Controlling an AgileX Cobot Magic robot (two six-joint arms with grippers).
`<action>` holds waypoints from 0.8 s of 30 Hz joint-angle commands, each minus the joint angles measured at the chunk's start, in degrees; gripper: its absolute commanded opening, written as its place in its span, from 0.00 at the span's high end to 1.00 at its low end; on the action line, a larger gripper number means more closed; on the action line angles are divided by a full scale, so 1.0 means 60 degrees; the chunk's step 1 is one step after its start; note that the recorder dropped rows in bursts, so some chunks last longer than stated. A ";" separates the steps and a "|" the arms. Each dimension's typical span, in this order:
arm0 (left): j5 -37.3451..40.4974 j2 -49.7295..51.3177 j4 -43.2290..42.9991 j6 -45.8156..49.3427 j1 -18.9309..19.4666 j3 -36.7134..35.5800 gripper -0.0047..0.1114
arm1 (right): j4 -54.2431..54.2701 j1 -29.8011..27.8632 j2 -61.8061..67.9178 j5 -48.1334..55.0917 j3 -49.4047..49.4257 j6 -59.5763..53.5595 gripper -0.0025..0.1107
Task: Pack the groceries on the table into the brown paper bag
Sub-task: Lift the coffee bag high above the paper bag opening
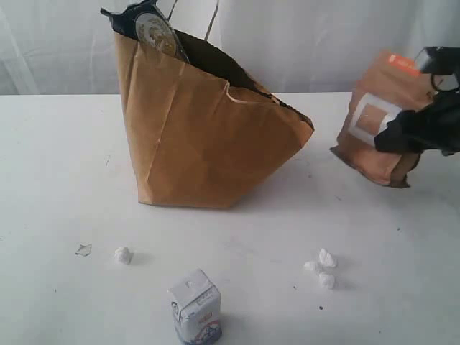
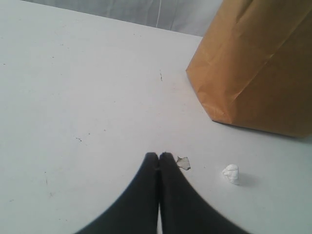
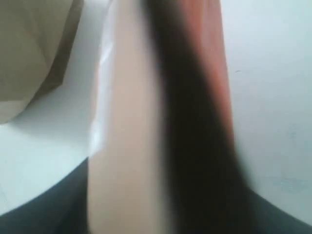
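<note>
The brown paper bag (image 1: 205, 136) stands open in the middle of the table (image 1: 57, 180); it also shows in the left wrist view (image 2: 258, 68) and in the right wrist view (image 3: 34, 48). A dark packet with a round print (image 1: 152, 30) pokes out of the bag's top left corner. To the bag's right, my right gripper (image 1: 410, 133) is shut on the brown pouch with a white square (image 1: 374, 129), which is tilted. That pouch (image 3: 131, 146) fills the right wrist view as a blur. A small white carton (image 1: 195, 309) stands near the front edge. My left gripper (image 2: 159, 155) is shut and holds nothing, well above the table.
A small torn scrap (image 2: 184, 163) lies beyond the left fingertips, with a white crumpled ball (image 2: 231, 173) further along. Three white crumpled bits (image 1: 321, 267) lie front right of the bag. A white curtain hangs behind the table.
</note>
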State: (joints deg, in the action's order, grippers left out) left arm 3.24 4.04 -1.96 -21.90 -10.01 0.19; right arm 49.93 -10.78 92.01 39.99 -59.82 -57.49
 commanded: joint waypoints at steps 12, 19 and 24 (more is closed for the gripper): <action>-0.0018 -0.0014 -0.0003 -0.0035 0.0028 -0.0032 0.96 | 0.0932 -0.0757 -0.3033 0.1750 -0.2296 0.2389 0.98; -0.0018 -0.0014 -0.0003 -0.0035 0.0028 -0.0032 0.96 | 0.3594 -0.0114 -0.2728 0.1945 -0.3045 0.2055 0.98; -0.0018 -0.0014 -0.0003 -0.0035 0.0028 -0.0032 0.96 | 0.3766 0.1123 -0.2113 0.2002 -0.3062 0.1837 0.98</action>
State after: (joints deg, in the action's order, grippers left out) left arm 3.24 4.04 -1.96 -21.90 -10.01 0.19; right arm 69.92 -7.54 77.53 51.94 -77.62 -45.23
